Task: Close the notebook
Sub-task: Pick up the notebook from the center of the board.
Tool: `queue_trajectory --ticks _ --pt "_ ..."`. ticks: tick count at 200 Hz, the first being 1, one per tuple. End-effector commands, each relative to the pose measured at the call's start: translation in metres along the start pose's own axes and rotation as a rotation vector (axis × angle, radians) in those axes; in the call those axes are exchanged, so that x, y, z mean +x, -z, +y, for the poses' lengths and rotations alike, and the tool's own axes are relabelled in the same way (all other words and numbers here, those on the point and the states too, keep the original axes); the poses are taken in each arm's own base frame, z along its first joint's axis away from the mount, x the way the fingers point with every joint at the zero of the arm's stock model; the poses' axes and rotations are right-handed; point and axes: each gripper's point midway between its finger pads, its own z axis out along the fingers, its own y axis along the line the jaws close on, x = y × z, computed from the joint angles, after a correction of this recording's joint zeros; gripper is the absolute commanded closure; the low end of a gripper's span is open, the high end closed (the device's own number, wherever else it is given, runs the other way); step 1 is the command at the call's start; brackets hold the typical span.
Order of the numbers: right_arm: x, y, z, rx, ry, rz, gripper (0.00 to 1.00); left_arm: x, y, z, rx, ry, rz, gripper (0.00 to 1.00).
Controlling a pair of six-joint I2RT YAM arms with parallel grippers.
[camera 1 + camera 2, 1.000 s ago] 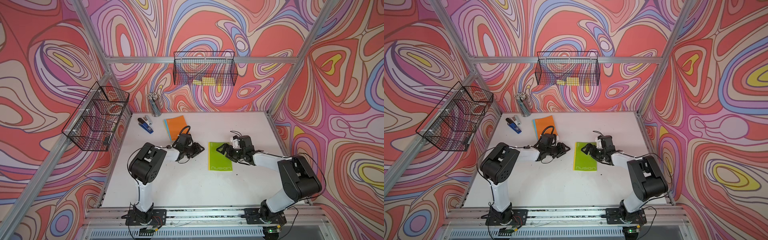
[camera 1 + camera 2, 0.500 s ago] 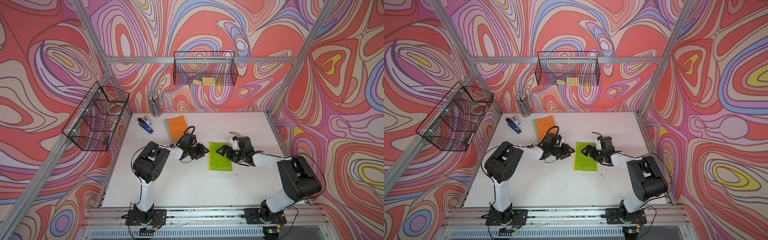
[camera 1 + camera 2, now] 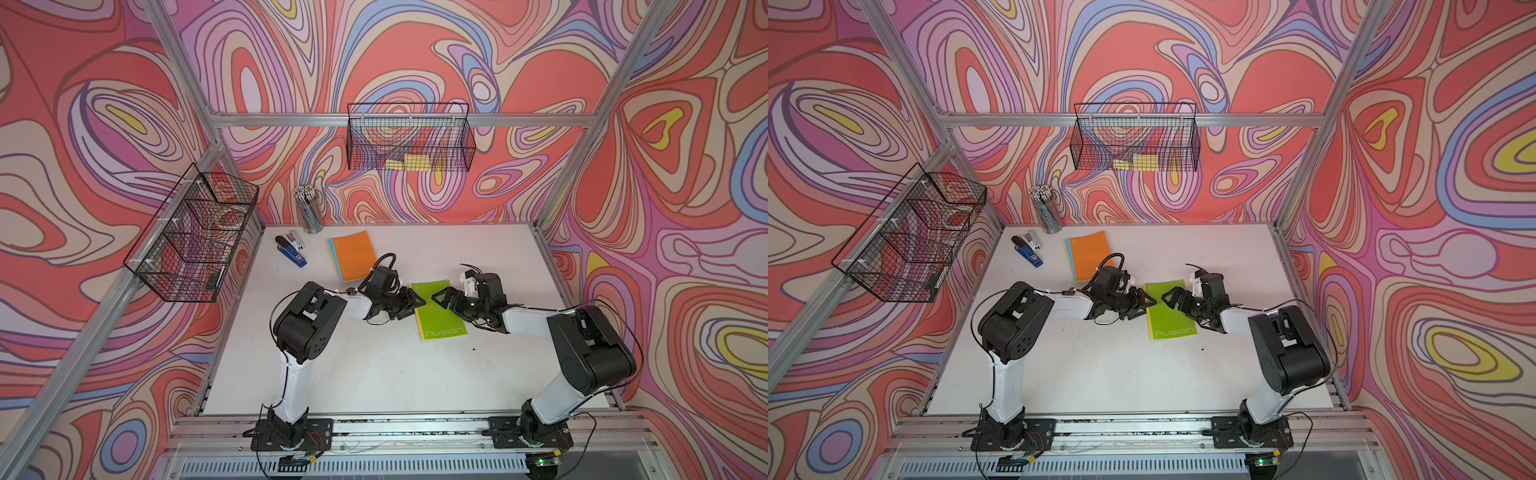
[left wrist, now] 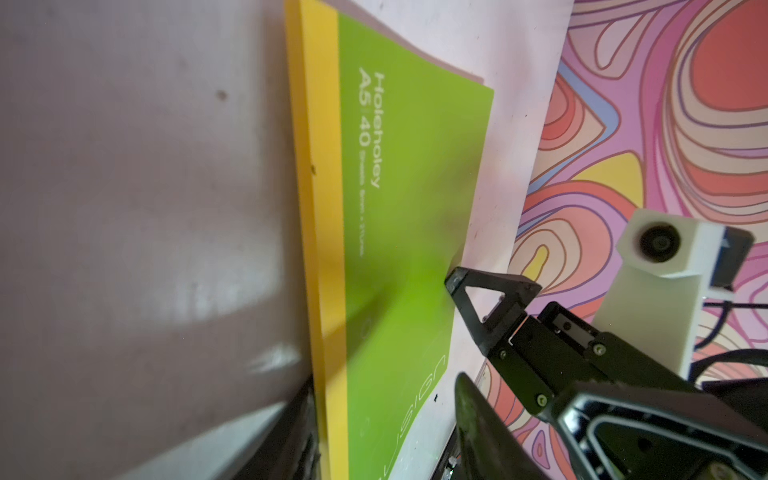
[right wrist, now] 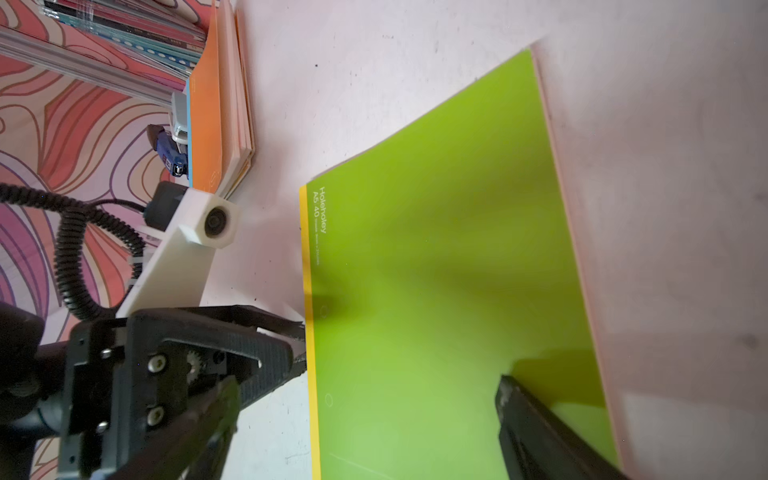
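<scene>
The green notebook (image 3: 440,311) (image 3: 1169,316) lies shut and flat on the white table, its yellow spine strip toward the left arm. My left gripper (image 3: 413,301) (image 3: 1142,301) is low at that spine edge, jaws apart and gripping nothing. In the left wrist view the notebook (image 4: 395,208) fills the middle, with the left gripper (image 4: 384,380) astride its near end. My right gripper (image 3: 441,298) (image 3: 1170,297) is open over the opposite edge, one fingertip down on the cover. In the right wrist view the cover (image 5: 436,291) spreads between the jaws of the right gripper (image 5: 368,382).
An orange notebook (image 3: 351,253) lies behind the left gripper, with a blue stapler (image 3: 291,251) and a pencil cup (image 3: 309,210) at the back left. Wire baskets hang on the left wall (image 3: 191,241) and the back wall (image 3: 409,137).
My left gripper has slid right, up to the green notebook's spine edge. The right gripper has barely moved, and the notebook stays shut but has turned slightly, its back end shifting left.
</scene>
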Motion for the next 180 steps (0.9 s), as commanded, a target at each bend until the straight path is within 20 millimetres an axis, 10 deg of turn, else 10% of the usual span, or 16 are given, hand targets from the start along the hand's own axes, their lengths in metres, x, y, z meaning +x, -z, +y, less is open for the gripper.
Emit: queue_trajectory --ticks 1,33,90,180 --pt "0.060 -0.006 -0.059 0.178 -0.150 0.164 0.02 0.005 -0.014 0.021 0.043 0.041 -0.032 0.51" --pt "0.063 -0.006 -0.060 0.176 -0.150 0.171 0.02 0.006 -0.013 0.003 0.108 -0.025 -0.072 0.79" --pt "0.055 -0.005 -0.052 0.154 -0.134 0.155 0.02 0.009 -0.003 -0.008 0.024 -0.115 -0.065 1.00" --pt "0.013 0.029 0.005 0.087 -0.023 0.070 0.01 -0.015 0.035 -0.043 0.052 -0.225 -0.044 1.00"
